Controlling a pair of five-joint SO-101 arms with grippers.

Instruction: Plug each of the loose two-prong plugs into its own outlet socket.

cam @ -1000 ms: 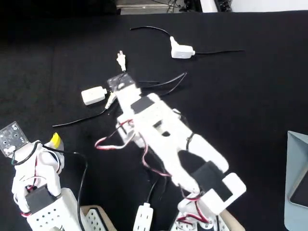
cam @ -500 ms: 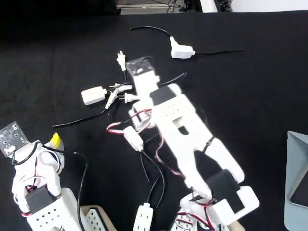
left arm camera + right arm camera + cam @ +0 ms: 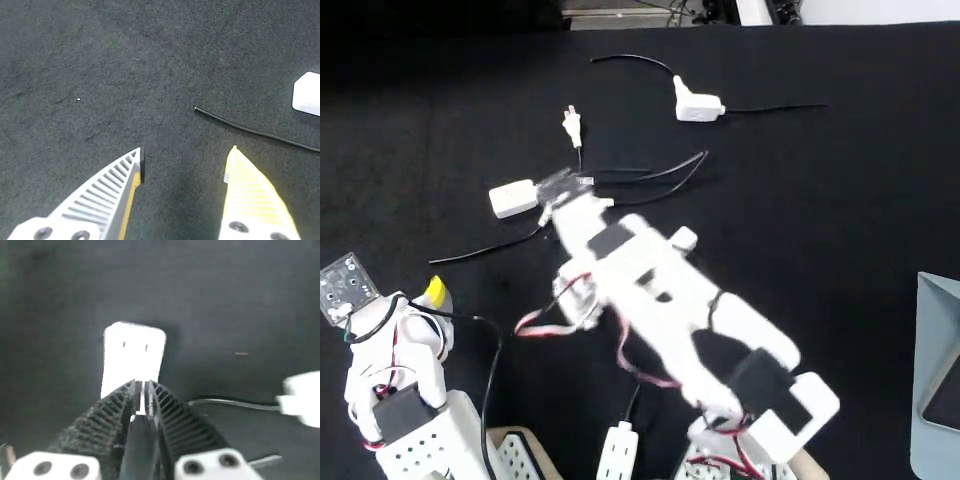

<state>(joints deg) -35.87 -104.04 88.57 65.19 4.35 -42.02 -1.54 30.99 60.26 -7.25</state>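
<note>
The right gripper (image 3: 143, 386) is shut at the cord end of the white rectangular plastic outlet socket (image 3: 134, 352). Since 0.5 s ago the arm has been swung back left, with that socket at its fingers. The left gripper (image 3: 185, 155) is held spread, well apart from the socket

Right gripper (image 3: 555, 192) swung back left, the outlet socket (image 3: 513, 198) at its fingers.
</note>
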